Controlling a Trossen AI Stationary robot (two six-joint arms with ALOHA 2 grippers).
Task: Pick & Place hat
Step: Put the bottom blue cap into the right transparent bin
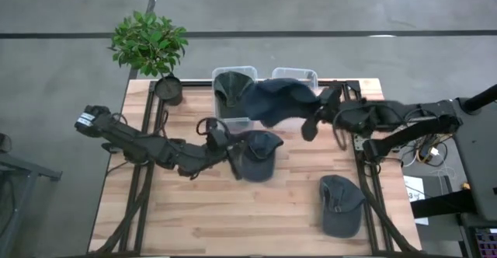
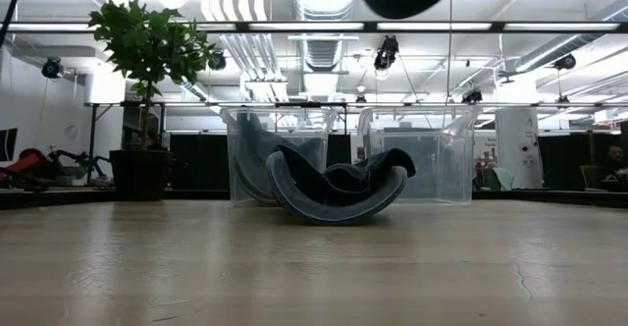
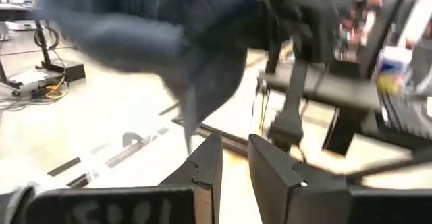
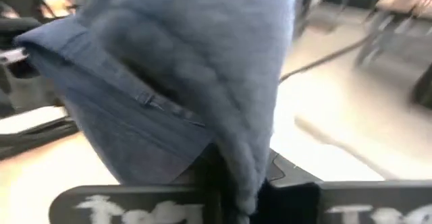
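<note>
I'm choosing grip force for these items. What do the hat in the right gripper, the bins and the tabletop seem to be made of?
Held hat, in the shut right gripper: soft dark blue fabric, matte; it drapes and folds. Bins: clear, glossy, probably rigid plastic; the room shows through. Tabletop: light wood planks with visible grain.

Back edge of the table [image 1: 194,211] is obstructed: two clear bins [image 1: 233,75] stand side by side, with a potted plant [image 1: 149,44] at the back-left corner. A lifted hat [image 1: 279,99] hangs over the bins, carried by the right gripper [image 1: 309,126]. The left arm [image 1: 147,149] lies across the left-centre. Hats occupy the centre [image 1: 256,155] and front-right [image 1: 340,203]. Front-left and front-centre boards lie free for passage.
</note>
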